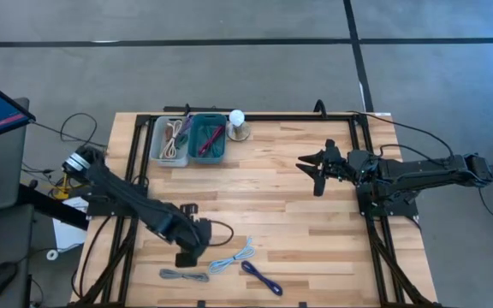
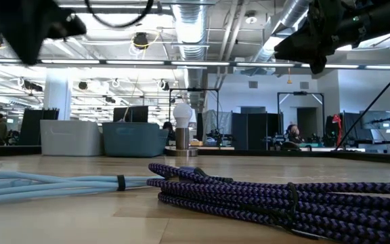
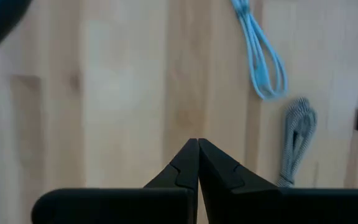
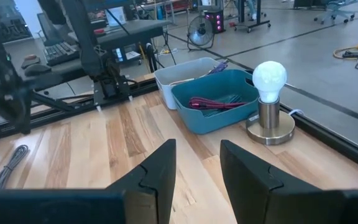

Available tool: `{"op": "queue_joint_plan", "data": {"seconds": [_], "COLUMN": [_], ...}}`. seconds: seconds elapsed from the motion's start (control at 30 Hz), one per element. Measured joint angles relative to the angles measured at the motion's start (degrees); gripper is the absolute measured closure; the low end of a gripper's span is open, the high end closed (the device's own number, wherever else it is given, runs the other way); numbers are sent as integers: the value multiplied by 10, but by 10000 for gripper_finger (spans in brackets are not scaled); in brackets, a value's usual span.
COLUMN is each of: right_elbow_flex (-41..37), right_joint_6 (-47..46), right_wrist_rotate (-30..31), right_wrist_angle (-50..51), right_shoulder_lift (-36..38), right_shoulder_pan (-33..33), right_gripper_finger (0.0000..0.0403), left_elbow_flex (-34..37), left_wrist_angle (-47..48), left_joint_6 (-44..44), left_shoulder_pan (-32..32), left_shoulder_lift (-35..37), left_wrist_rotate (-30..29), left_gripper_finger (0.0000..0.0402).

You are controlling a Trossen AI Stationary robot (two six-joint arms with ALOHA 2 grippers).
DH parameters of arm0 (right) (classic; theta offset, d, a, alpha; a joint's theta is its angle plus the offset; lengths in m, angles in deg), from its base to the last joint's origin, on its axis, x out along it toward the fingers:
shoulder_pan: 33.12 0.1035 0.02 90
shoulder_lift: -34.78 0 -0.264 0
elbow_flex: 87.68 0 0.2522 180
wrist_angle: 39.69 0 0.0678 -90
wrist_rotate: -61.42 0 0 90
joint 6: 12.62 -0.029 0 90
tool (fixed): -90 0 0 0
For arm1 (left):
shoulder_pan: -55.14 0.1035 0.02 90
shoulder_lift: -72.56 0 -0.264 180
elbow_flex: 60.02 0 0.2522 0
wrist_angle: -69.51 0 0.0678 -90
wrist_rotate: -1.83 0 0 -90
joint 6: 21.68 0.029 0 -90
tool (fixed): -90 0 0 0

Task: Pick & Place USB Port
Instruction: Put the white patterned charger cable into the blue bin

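Observation:
Three bundled USB cables lie on the table near its near edge: a grey one (image 1: 183, 275), a light blue one (image 1: 232, 259) and a purple one (image 1: 261, 278). The blue (image 3: 261, 59) and grey (image 3: 296, 140) cables also show in the left wrist view. My left gripper (image 1: 186, 255) is shut and empty, above the table just left of the blue cable. My right gripper (image 1: 313, 164) is open and empty, held above the table's right half.
A white bin (image 1: 170, 139) and a teal bin (image 1: 208, 137), both holding cables, stand at the far left. A lamp with a white bulb (image 1: 238, 122) stands beside the teal bin. The table's middle is bare wood.

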Motion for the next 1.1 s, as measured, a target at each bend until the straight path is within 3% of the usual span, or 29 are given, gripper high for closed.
{"op": "queue_joint_plan", "data": {"seconds": [0.3, 0.47, 0.67, 0.97, 1.1], "right_elbow_flex": [0, 0, 0, 0, 0], "right_joint_6": [-10, -10, -10, -10, -10], "right_wrist_rotate": [0, 0, 0, 1, 1], "right_wrist_angle": [7, 8, 30, 62, 64], "right_shoulder_lift": [0, 0, 0, 0, 0], "right_shoulder_pan": [0, 0, 0, 0, 0], "right_gripper_finger": [285, 285, 285, 285, 285], "left_elbow_flex": [0, 0, 1, 24, 43], "left_wrist_angle": [-55, -123, -127, -127, -130], "left_joint_6": [-22, -98, -188, -205, -190], "left_shoulder_pan": [0, 0, -16, -41, -54], "left_shoulder_lift": [-63, -63, -68, -93, -127], "left_wrist_rotate": [136, 149, 149, 148, 186], "left_gripper_finger": [395, 380, 339, 276, 253]}}
